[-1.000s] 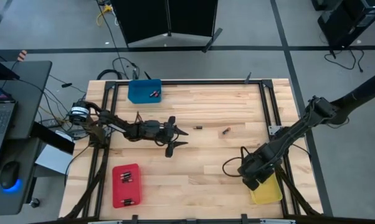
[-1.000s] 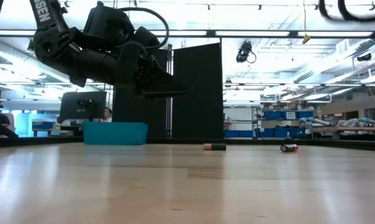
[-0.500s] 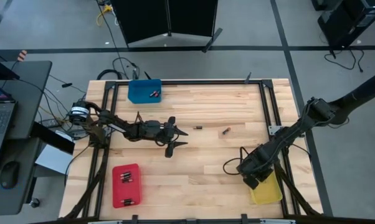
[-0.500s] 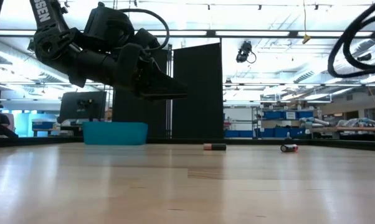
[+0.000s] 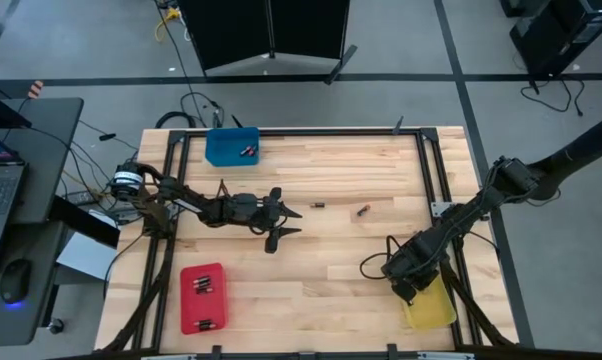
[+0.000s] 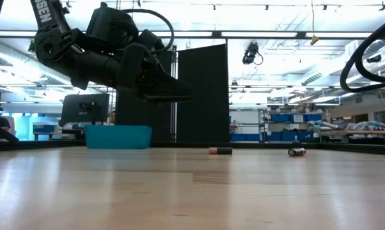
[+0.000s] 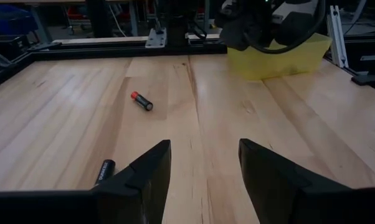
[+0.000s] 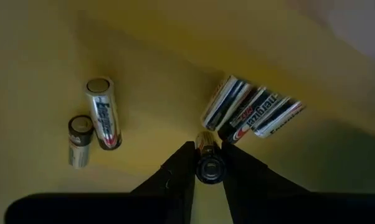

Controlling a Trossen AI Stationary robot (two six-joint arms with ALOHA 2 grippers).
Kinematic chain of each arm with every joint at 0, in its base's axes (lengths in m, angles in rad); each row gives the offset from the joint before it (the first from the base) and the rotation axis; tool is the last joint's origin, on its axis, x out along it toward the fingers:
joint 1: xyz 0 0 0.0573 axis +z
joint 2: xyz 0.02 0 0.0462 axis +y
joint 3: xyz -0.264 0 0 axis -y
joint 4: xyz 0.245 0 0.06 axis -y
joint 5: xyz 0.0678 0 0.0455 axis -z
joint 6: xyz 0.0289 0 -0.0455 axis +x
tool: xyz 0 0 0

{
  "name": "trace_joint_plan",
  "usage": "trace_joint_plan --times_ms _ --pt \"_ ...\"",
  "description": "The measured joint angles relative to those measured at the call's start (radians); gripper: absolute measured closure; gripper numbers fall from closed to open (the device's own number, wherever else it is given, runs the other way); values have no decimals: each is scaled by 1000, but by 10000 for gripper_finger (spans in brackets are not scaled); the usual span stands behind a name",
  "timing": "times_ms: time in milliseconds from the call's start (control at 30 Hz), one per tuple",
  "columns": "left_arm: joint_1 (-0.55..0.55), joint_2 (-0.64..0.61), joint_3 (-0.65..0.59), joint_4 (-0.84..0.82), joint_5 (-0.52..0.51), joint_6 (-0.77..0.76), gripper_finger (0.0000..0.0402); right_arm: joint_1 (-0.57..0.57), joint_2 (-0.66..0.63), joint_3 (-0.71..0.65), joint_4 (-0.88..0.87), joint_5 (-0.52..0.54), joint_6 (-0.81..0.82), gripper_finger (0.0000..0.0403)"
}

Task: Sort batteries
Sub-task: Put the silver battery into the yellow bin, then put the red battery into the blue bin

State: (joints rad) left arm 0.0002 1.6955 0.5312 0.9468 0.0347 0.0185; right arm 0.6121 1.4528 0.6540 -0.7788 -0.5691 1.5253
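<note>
My right pincer [image 8: 207,163] hangs inside the yellow tray [image 5: 431,305], clamped on a cell [image 8: 210,168], with other cells [image 8: 102,121] lying just beyond its tips. My left pincer [image 7: 202,160] hovers wide over the bench [image 5: 341,180]; two cells [image 7: 141,101] lie ahead.

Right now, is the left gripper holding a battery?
No. In the left wrist view the left gripper is open with nothing between its fingers, and two batteries lie loose on the table.
</note>
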Motion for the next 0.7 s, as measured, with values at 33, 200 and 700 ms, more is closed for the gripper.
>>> trace_joint_plan --times_ms 33,200,700 --pt "0 0 0 0 0 0 204 0 0 0 0 4 0 317" --pt "0 0 0 0 0 0 204 0 0 -2 0 11 1 290" --pt "0 0 0 1 -16 -1 204 0 -45 39 12 15 -12 271"
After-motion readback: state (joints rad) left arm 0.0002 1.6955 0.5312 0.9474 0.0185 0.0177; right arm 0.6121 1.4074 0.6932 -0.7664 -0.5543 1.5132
